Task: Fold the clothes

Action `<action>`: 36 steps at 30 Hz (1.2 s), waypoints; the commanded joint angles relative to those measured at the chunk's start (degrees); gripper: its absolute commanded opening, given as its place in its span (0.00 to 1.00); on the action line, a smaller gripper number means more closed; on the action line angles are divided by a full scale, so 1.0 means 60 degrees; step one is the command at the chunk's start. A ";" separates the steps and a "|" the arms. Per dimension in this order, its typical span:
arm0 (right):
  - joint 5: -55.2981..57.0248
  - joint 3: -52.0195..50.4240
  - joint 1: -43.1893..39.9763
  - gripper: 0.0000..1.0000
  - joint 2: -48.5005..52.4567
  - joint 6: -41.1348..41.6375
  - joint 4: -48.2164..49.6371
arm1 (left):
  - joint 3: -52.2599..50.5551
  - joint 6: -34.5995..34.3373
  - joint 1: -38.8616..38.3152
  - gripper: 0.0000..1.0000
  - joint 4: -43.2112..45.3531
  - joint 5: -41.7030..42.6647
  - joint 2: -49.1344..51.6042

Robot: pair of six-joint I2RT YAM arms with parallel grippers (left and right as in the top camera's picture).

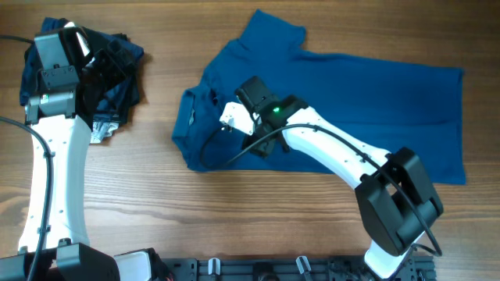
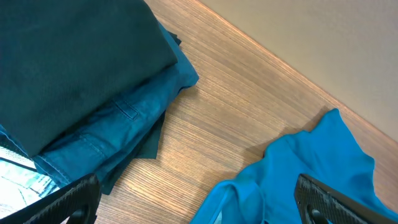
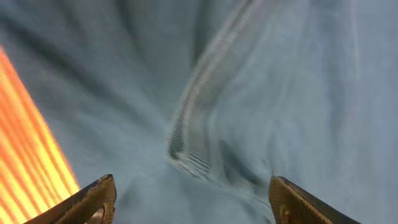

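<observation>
Right claw (image 3: 193, 202) hangs just above the polo shirt (image 3: 292, 93), its 2 fingers spread wide with nothing between them. A ribbed band (image 3: 189, 118) of the blue knit, blurred, runs under the gap, and a strip of wooden surface (image 3: 25, 137) shows at the left edge.

From overhead, this claw (image 1: 232, 122) sits over the bunched collar end (image 1: 191, 117) of the shirt (image 1: 375, 86). The shirt's long axis runs left to right across the surface (image 1: 234, 218): collar end to the left, hem (image 1: 459, 125) to the right, 1 sleeve (image 1: 273, 31) pointing to the far edge. The body lies mostly flat.

Left claw (image 2: 199, 208) is also wide open and holds nothing. It hovers by a pile of dark folded garments (image 2: 81, 74) at the far left of the surface, apart from the shirt.
</observation>
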 commanded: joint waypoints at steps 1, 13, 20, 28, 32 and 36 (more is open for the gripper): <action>-0.0291 -0.0029 0.0120 0.80 0.0106 -0.0233 0.0040 | -0.0004 -0.0120 0.0033 1.00 0.0033 -0.0062 0.0051; 0.0331 -0.0033 0.0120 0.51 0.1075 -0.0084 0.1049 | -0.0004 -0.0120 0.0033 1.00 0.0033 -0.0058 0.0051; 0.1020 -0.0033 0.0113 0.04 0.1075 -0.0076 0.1151 | -0.0004 -0.0120 0.0033 1.00 0.0033 -0.0062 0.0051; 0.1504 -0.0033 -0.0951 0.04 0.1078 0.1126 0.2597 | -0.0004 -0.0120 0.0033 1.00 0.0033 -0.0062 0.0051; 0.0499 -0.0033 -0.1548 0.08 0.1155 0.1096 0.3020 | -0.0004 -0.0120 0.0033 1.00 0.0033 -0.0058 0.0051; 0.0226 -0.0033 -0.1606 0.14 0.1504 0.1111 0.3789 | -0.0004 -0.0120 0.0033 1.00 0.0033 -0.0058 0.0051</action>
